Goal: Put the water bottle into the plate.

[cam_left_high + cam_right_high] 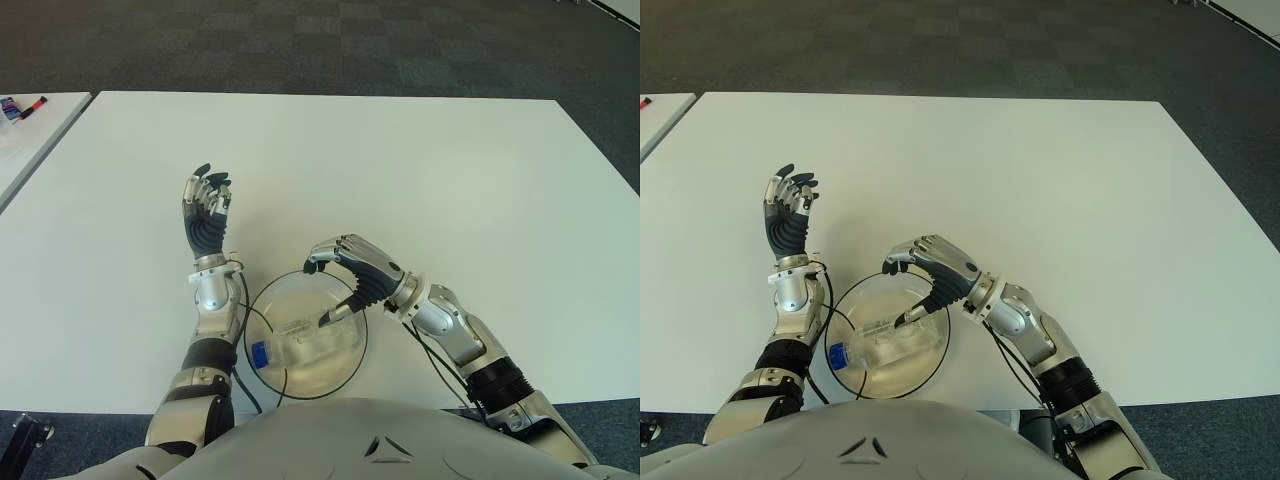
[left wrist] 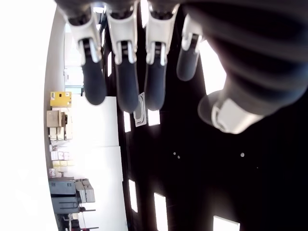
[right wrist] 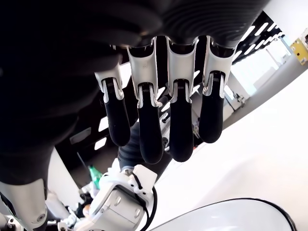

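— White table (image 1: 420, 170) fills most of both eye views, dark carpet (image 1: 300, 45) beyond its far edge. What sits on it?

— Clear plate (image 1: 262, 300), round with a dark rim, at the near edge just in front of the robot's torso. The water bottle (image 1: 300, 342) lies on its side inside the plate, blue cap (image 1: 259, 353) pointing to the robot's left.

— Right hand (image 1: 345, 265)?

— Over the plate's far-right rim. Fingers extended and loosely bent, holding nothing; the right wrist view shows four fingertips (image 3: 180, 125) hanging free. The thumb tip reaches down close to the bottle; contact cannot be confirmed.

— Left hand (image 1: 205, 205)?

— Raised above the table just left of the plate, palm upright, fingers spread slightly, empty. Apart from plate and bottle.

— Anything smaller?

— Second table (image 1: 30, 135) at far left, with small red and blue items (image 1: 22, 106) on its far corner; too small to identify.
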You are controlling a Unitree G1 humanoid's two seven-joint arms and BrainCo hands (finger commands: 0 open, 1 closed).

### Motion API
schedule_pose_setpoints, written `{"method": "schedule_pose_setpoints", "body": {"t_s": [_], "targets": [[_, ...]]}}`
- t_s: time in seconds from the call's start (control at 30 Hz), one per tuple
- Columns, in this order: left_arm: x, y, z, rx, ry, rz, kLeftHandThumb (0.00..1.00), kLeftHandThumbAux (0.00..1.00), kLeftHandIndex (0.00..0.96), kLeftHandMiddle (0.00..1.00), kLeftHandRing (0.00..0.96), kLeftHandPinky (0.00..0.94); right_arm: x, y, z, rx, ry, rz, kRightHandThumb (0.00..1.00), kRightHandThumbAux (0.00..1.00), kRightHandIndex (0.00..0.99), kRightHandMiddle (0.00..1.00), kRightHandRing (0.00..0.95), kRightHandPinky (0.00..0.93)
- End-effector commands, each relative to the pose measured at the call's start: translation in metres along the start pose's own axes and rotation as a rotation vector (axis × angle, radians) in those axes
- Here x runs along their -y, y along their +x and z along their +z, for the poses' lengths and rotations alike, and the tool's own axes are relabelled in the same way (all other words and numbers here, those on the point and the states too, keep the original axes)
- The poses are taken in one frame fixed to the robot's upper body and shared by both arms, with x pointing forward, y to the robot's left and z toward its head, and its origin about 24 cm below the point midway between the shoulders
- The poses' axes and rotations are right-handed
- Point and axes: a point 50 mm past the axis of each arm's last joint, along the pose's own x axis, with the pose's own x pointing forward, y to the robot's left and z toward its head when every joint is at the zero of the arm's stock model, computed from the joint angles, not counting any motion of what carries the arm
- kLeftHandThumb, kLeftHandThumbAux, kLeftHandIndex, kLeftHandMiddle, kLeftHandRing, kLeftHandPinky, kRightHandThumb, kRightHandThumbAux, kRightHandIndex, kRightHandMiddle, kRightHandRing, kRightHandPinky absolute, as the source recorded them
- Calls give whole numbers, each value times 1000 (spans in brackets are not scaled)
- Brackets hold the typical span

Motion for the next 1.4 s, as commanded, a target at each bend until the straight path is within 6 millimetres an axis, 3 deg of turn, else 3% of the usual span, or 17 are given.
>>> {"method": "schedule_pose_setpoints", "body": {"t_s": [0.03, 0.83, 1.4], "targets": [[0, 2, -1, -4, 9, 4, 514, 597, 213, 344, 354, 389, -2, -1, -2, -6, -12, 5, 1000, 666, 395, 488, 493, 454], [0, 1, 1, 22, 9, 19, 554, 612, 231, 368, 364, 390, -2, 0, -4, -9, -11, 18, 1000, 671, 359, 465, 471, 520], [-1, 1, 1, 19, 6, 17, 566, 629, 225, 368, 368, 394, -3, 1, -6, -13, -25, -2, 1000, 671, 340, 480, 510, 513]]}}
